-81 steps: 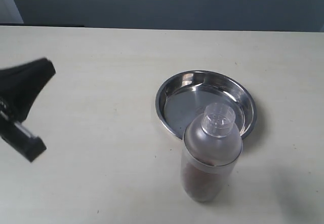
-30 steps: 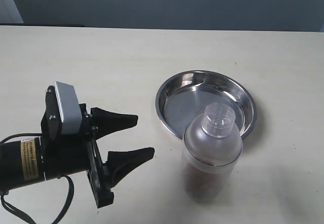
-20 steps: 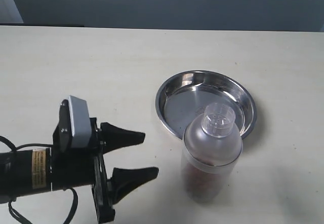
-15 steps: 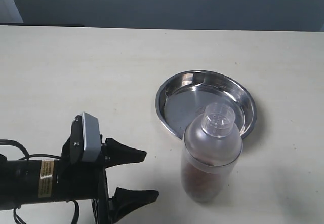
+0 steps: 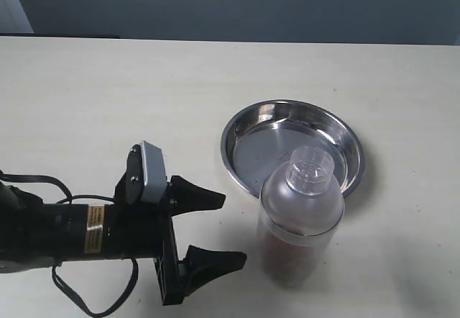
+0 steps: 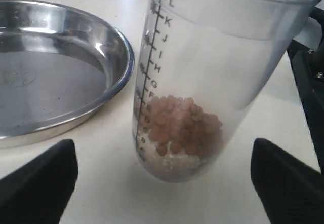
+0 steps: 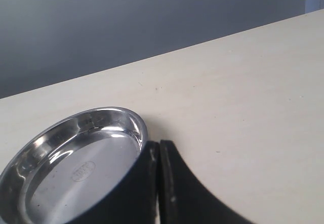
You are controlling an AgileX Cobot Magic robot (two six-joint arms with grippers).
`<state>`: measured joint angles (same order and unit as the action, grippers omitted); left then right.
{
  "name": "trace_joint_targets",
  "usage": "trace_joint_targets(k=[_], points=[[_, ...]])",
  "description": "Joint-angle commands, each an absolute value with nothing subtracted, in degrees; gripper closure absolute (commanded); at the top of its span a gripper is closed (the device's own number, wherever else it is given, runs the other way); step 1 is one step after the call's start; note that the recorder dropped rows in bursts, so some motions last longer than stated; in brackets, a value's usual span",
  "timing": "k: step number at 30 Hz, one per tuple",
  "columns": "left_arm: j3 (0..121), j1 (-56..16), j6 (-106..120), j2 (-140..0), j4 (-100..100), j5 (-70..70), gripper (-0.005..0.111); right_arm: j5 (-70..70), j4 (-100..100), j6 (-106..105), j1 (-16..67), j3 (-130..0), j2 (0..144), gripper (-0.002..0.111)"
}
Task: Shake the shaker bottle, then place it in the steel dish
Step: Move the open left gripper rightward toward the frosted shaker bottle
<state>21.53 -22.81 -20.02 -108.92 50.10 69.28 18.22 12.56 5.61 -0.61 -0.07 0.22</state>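
Note:
The shaker bottle (image 5: pixel 300 221) stands upright on the table, clear with a frosted dome, a small clear cap and reddish-brown bits at its bottom. It stands just in front of the empty steel dish (image 5: pixel 287 142). My left gripper (image 5: pixel 231 230) is held above the table to the bottle's left, open, its tips a little short of the bottle. In the left wrist view the bottle (image 6: pixel 202 82) stands ahead between the spread fingertips (image 6: pixel 40 183), with the dish (image 6: pixel 50 82) beside it. My right gripper (image 7: pixel 159 155) is shut on nothing, close to the dish (image 7: pixel 76 176).
The pale table (image 5: pixel 144 95) stretches to the back and left. A dark wall runs behind its far edge. The left arm's black body and cable (image 5: pixel 65 235) are above the front left of the table.
My left gripper has come in from the left edge, dropped low toward the front, and moved right toward the bottle with its jaws open. Bottle and dish have not moved.

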Motion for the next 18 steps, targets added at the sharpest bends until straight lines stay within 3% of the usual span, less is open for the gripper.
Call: trace_joint_targets(k=[1,18], points=[[23.41,-22.96,-22.81,-109.05,52.05,69.96,0.020,17.65,12.57,5.25,-0.51,0.00,0.00,0.109],[24.64,-22.96,-20.79,-109.66,57.04,69.96,0.020,17.65,12.57,5.25,-0.51,0.00,0.00,0.109]])
